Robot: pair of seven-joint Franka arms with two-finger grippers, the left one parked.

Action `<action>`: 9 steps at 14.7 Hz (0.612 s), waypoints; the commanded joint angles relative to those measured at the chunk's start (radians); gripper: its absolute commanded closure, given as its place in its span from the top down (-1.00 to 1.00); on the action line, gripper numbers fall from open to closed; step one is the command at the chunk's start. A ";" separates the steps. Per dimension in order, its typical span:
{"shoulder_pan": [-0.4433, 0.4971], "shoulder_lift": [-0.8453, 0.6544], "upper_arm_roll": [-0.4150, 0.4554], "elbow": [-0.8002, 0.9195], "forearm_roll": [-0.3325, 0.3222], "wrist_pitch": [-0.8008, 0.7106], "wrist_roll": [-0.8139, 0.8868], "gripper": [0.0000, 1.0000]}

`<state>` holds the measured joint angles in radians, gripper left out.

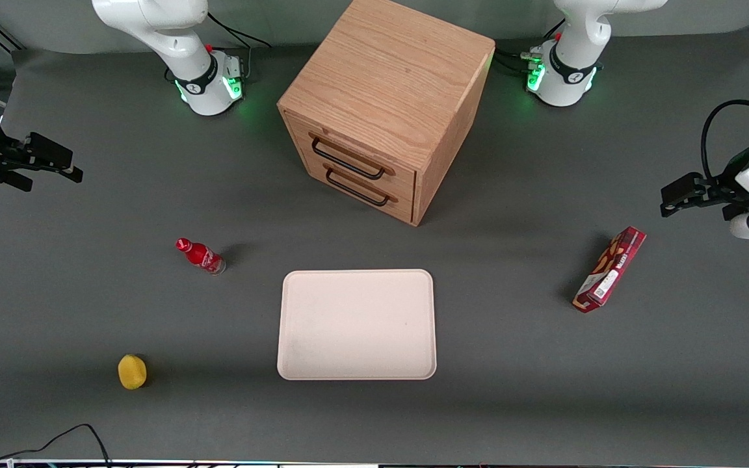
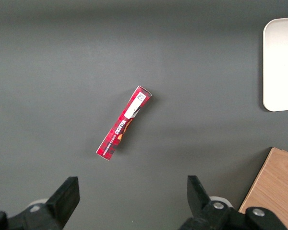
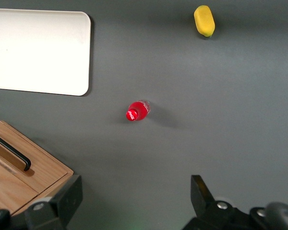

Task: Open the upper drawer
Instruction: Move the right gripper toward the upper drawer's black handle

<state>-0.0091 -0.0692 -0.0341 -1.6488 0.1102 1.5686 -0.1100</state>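
The oak cabinet [image 1: 391, 78] stands at the back middle of the table, its two drawers both shut. The upper drawer [image 1: 358, 148] carries a thin black bar handle [image 1: 347, 160], and the lower drawer [image 1: 374, 183] sits just under it. My right gripper [image 1: 77, 166] hovers open above the table toward the working arm's end, well apart from the cabinet and holding nothing. In the right wrist view the gripper [image 3: 135, 188] has bare table between its fingers [image 3: 69, 194], with a cabinet corner [image 3: 48, 170] and one black handle [image 3: 12, 153] beside them.
A white tray [image 1: 356, 369] lies nearer the front camera than the cabinet. A red bottle [image 1: 200, 256] lies between the tray and my gripper. A yellow lump [image 1: 132, 371] sits near the front edge. A red box [image 1: 610, 270] lies toward the parked arm's end.
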 commanded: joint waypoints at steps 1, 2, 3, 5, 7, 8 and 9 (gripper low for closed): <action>0.000 0.006 0.003 0.018 0.000 -0.005 0.012 1.00; 0.001 0.006 0.005 0.018 0.000 -0.007 0.012 1.00; 0.001 0.006 0.006 0.018 -0.001 -0.009 0.013 1.00; 0.011 0.000 0.019 0.014 -0.033 -0.012 0.021 1.00; 0.009 -0.006 0.071 0.001 -0.066 -0.016 0.073 1.00; 0.011 -0.007 0.083 -0.003 -0.075 -0.016 0.155 1.00; 0.011 -0.009 0.118 -0.005 -0.099 -0.016 0.234 1.00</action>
<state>-0.0052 -0.0692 0.0377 -1.6504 0.0574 1.5645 -0.0112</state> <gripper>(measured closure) 0.000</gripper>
